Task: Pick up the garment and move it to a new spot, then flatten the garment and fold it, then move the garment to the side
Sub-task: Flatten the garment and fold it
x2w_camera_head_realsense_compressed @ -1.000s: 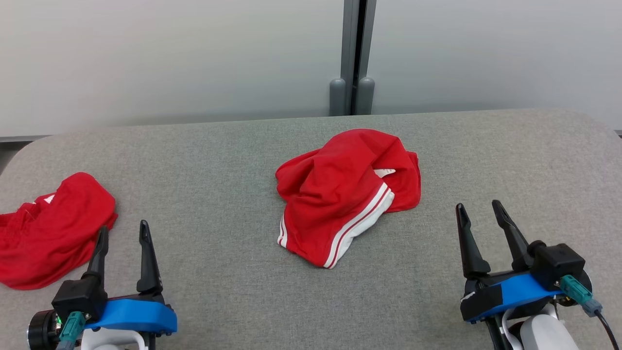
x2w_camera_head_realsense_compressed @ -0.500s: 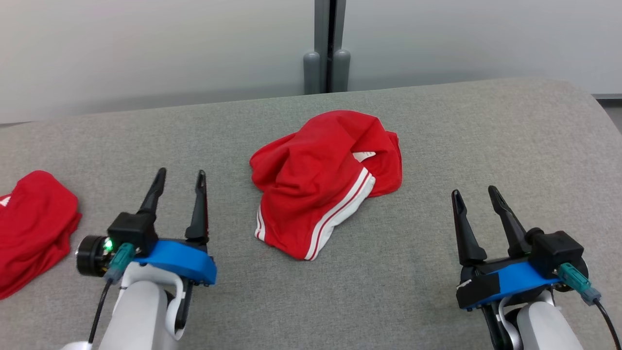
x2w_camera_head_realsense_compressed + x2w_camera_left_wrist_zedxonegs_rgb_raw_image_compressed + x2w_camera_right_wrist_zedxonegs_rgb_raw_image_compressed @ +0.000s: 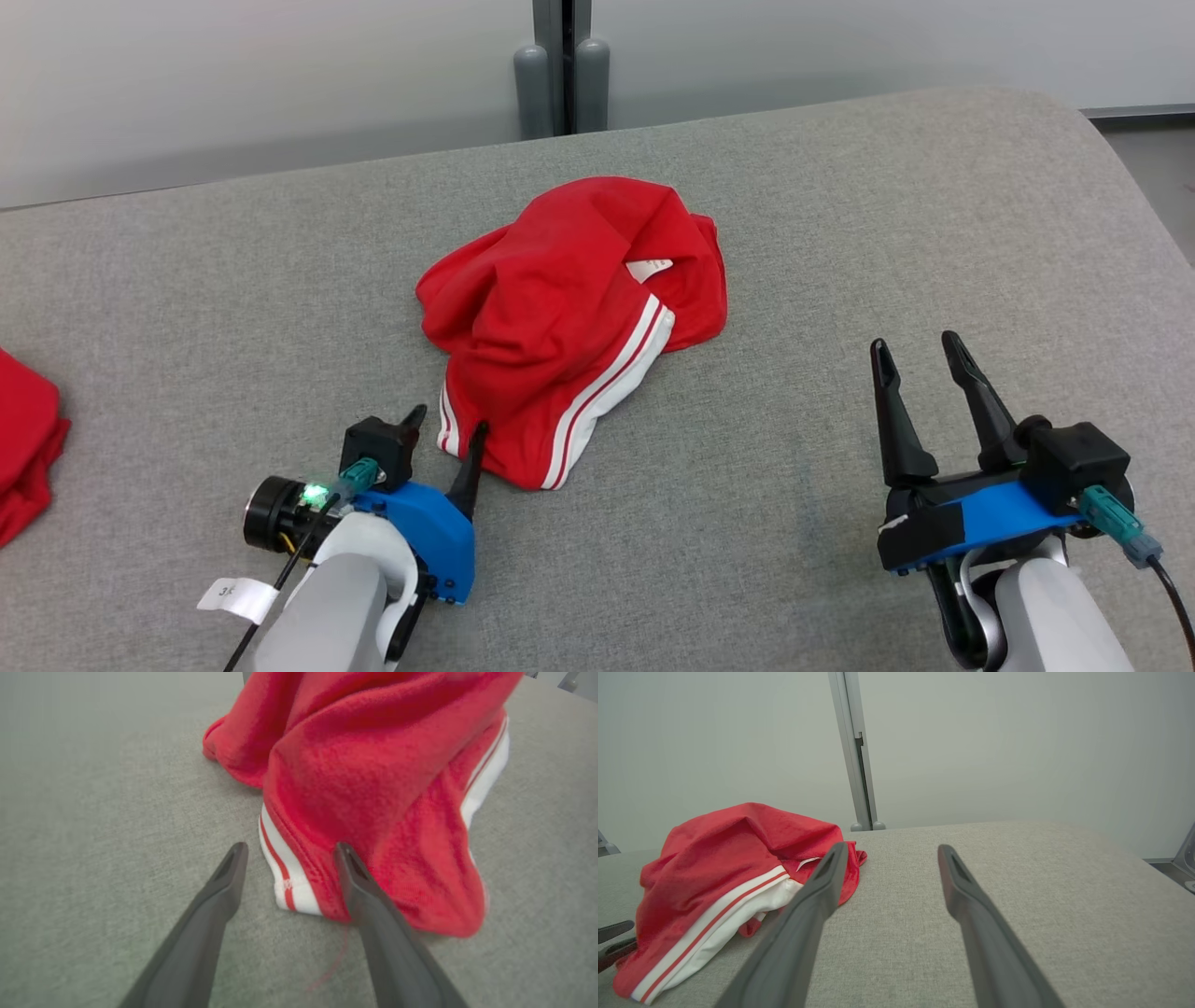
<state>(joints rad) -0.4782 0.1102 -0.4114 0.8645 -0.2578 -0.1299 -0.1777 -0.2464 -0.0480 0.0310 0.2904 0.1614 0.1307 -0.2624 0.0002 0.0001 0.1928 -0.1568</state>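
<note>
The garment [image 3: 560, 317] is a crumpled red piece with white stripes, lying in the middle of the grey cloth table [image 3: 840, 233]. My left gripper [image 3: 448, 422] is open at the garment's near left corner. In the left wrist view the striped hem corner [image 3: 289, 877] sits between the left gripper's [image 3: 288, 851] two fingers, and the right finger presses against the red cloth. My right gripper [image 3: 917, 347] stands open over bare table, well to the right of the garment [image 3: 724, 877]. Nothing is between the right gripper's [image 3: 891, 851] fingers.
A second red garment [image 3: 23, 439] lies at the table's left edge. Behind the table a grey post [image 3: 560, 65] stands against the pale wall. The table's rounded right corner [image 3: 1092, 140] drops off to the floor.
My left gripper has moved forward and right, from beside the other red garment to the striped corner of the middle one. The head view has swung right. The right gripper has moved slightly right.
</note>
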